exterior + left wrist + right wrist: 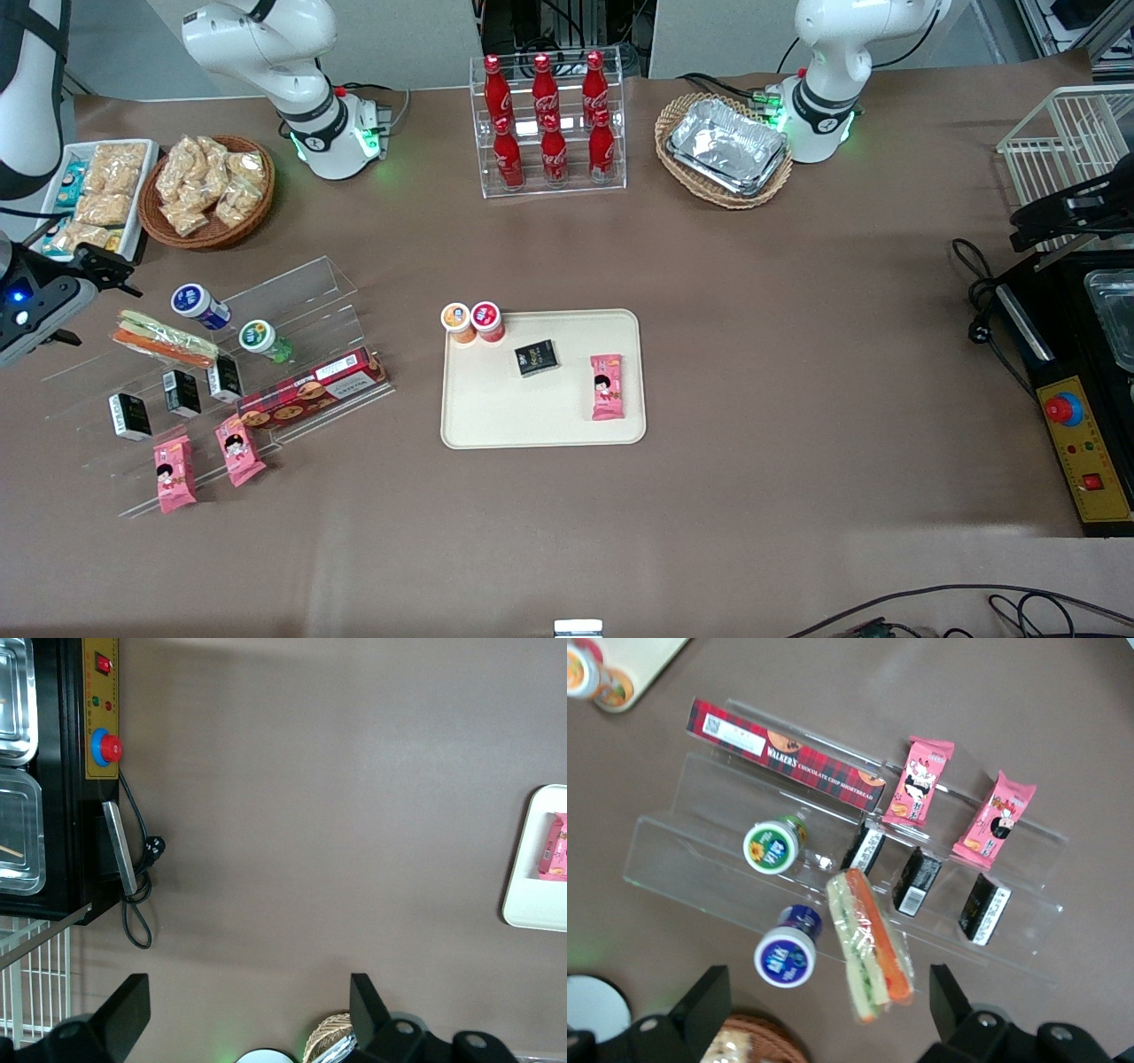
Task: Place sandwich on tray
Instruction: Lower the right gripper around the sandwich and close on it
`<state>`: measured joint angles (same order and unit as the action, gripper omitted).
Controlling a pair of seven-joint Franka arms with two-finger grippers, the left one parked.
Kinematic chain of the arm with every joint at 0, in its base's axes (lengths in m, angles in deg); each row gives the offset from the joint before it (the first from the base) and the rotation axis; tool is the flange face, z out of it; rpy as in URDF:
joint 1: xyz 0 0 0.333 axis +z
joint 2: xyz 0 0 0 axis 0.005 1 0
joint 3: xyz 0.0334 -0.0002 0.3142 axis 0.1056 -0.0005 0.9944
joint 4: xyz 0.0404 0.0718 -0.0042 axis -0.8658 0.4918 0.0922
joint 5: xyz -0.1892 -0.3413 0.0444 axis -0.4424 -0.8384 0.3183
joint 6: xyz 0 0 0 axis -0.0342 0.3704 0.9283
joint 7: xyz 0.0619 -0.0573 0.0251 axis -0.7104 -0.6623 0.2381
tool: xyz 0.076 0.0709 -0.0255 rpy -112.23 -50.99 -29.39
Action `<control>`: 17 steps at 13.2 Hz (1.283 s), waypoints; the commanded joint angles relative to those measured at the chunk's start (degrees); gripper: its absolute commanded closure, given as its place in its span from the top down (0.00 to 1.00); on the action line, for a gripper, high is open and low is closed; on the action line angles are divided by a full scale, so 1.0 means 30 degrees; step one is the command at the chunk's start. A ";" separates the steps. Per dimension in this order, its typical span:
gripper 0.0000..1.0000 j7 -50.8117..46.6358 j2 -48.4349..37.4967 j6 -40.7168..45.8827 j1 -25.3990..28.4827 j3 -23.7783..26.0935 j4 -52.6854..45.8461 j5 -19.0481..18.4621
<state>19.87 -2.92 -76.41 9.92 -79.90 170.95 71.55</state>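
The sandwich (164,339), a wrapped wedge of pale bread with orange and green filling, lies on the upper step of a clear acrylic rack (292,292) toward the working arm's end of the table. It also shows in the right wrist view (868,943). My right gripper (91,303) hangs open and empty above the table, beside the sandwich and well above it. In the wrist view the gripper (828,1014) has its fingers spread wide, with the sandwich's end below and between them. The cream tray (532,412) lies mid-table; its corner shows in the wrist view (642,654).
The rack also holds two lidded cups (199,304), three black boxes (182,392), a red shortbread box (314,387) and two pink packets (174,474). The tray carries two small cups (472,321), a black box (537,358) and a pink packet (607,386). A wicker basket of snack bags (208,189) stands nearby.
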 commanded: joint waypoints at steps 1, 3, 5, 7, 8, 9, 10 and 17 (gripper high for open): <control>1.00 0.3658 0.0007 -0.0970 -0.1246 0.0060 0.0835 -0.0201; 1.00 0.5469 0.0210 -0.1378 -0.2037 0.0060 0.1100 -0.0172; 1.00 0.7435 0.0707 -0.1847 -0.2856 0.0089 0.1101 -0.0027; 1.00 0.9252 0.1526 -0.2258 -0.3531 0.0089 0.1130 0.0498; 1.00 0.9956 0.1994 -0.2288 -0.3796 0.0089 0.1130 0.1082; 1.00 1.0456 0.2347 -0.2463 -0.3914 0.0089 0.1333 0.1407; 1.00 1.0606 0.2379 -0.2987 -0.3915 0.0089 0.1828 0.1497; 1.00 1.1018 0.2146 -0.4223 -0.3769 0.0089 0.3999 0.1498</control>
<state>51.66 5.07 -88.15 -1.34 -79.69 180.16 74.91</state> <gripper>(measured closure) 0.000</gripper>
